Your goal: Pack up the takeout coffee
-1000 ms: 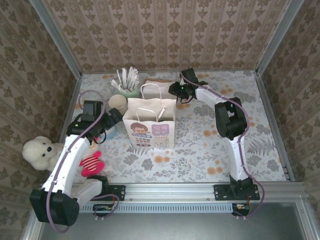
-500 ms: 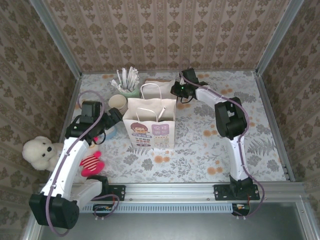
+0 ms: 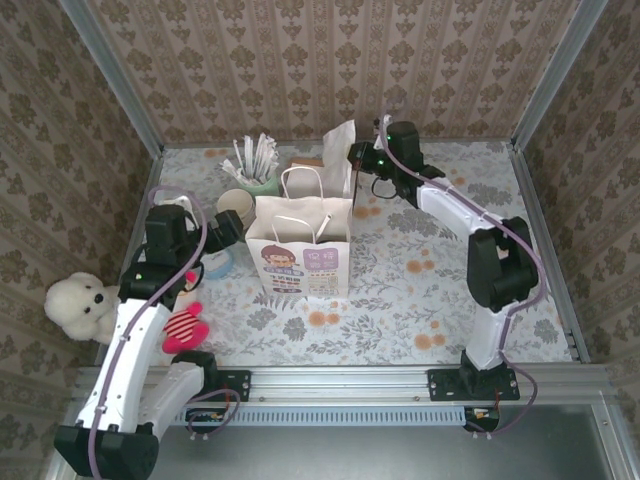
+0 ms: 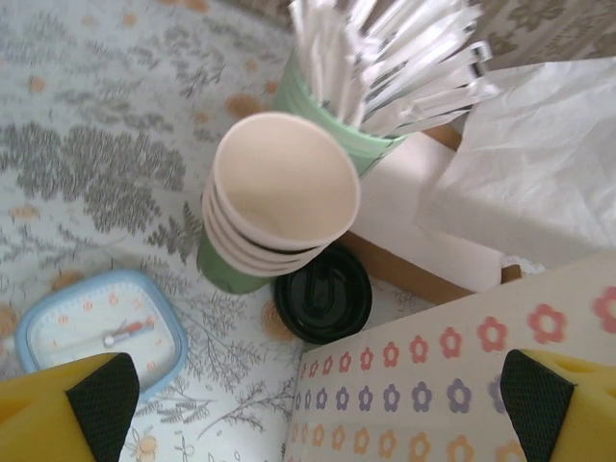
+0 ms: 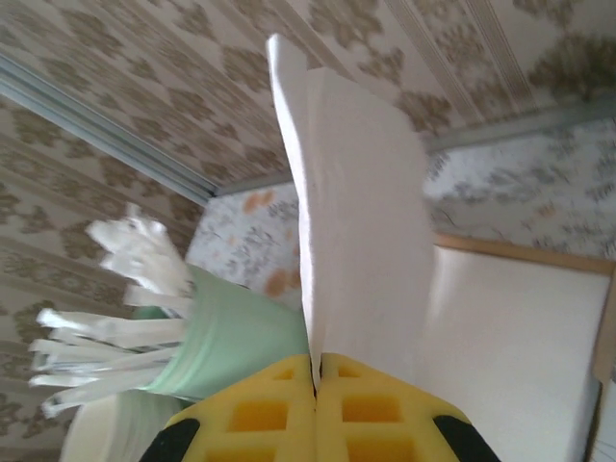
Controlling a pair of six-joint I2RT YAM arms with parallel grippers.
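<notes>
The takeout coffee (image 4: 322, 294) shows its round black lid from above, standing between a stack of lidless cream-rimmed cups (image 4: 281, 192) and the flower-printed paper bag (image 4: 462, 366). My left gripper (image 4: 318, 414) hangs open above the bag's edge and the lid, its yellow fingertips (image 4: 96, 404) spread wide. In the top view this gripper (image 3: 225, 238) is left of the bag (image 3: 300, 245). My right gripper (image 5: 316, 371) is shut on a white napkin (image 5: 361, 212), held upright. From above, the napkin (image 3: 340, 142) stands beside that gripper (image 3: 362, 165) behind the bag.
A pale green cup of wrapped straws (image 3: 258, 172) and a tan tray of napkins (image 3: 308, 165) stand behind the bag. A blue clock (image 4: 91, 322) lies left of the cups. A white teddy bear (image 3: 80, 303) and a red toy (image 3: 182, 327) lie near the left arm.
My right gripper has shut on a napkin and lifted it off the tray, rising toward the back wall. The left arm has risen slightly.
</notes>
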